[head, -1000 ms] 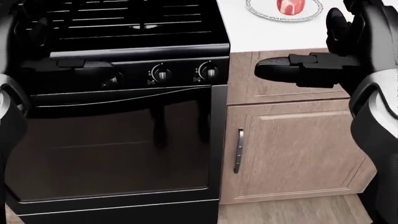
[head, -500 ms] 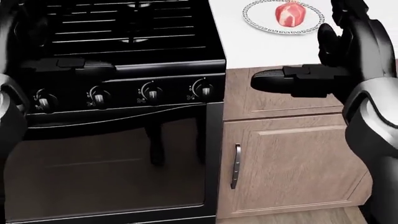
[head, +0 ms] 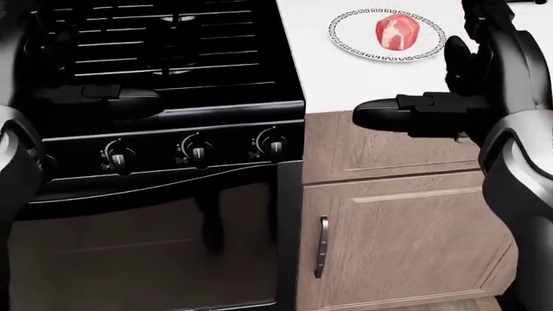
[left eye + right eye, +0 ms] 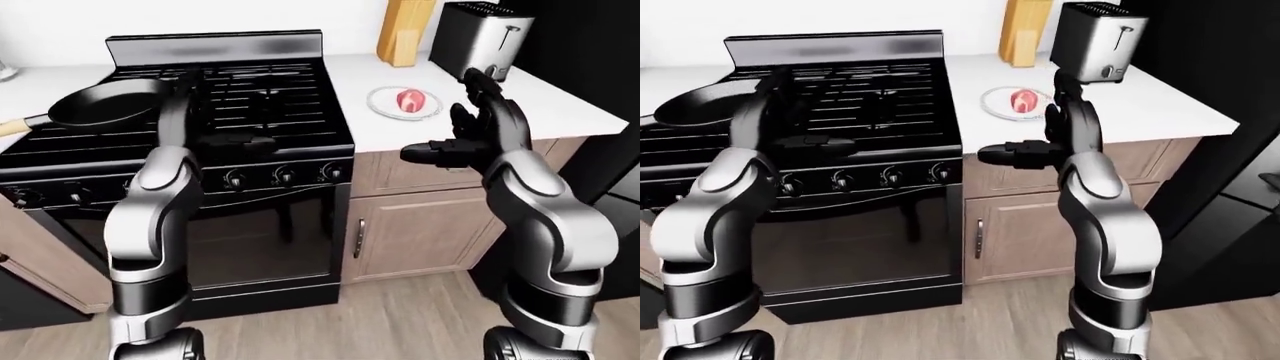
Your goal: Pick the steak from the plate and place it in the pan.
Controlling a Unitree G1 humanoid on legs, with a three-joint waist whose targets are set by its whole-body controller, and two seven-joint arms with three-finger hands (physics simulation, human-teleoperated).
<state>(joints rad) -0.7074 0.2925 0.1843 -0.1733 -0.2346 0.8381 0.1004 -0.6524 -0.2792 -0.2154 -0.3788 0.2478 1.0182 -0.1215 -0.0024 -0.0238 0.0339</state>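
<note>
Steak (image 3: pixel 397 32) sits on the plate (image 3: pixel 350 43), on the white desk (image 3: pixel 324 78) right of the stove (image 4: pixel 230 142). Right hand (image 3: pixel 423 110) is empty, fingers spread, one finger (image 3: pixel 376 115) pointing leftward in the head view. It hangs off the desk edge, over the cabinet face, clear of the plate.

Key relation: the steak lies up-view of the right hand and slightly to its left, past the desk edge, so the reach goes forward and in over the rim.

Left hand (image 4: pixel 215 142) is over the stove, well apart from the plate; dark on dark, can't tell its finger state. Right hand is clearly nearer.

Steak looks roughly round, no obvious long axis. Pan (image 4: pixel 105 103) is far left of both hands on the stove, so I expect a cross-body carry.
</note>
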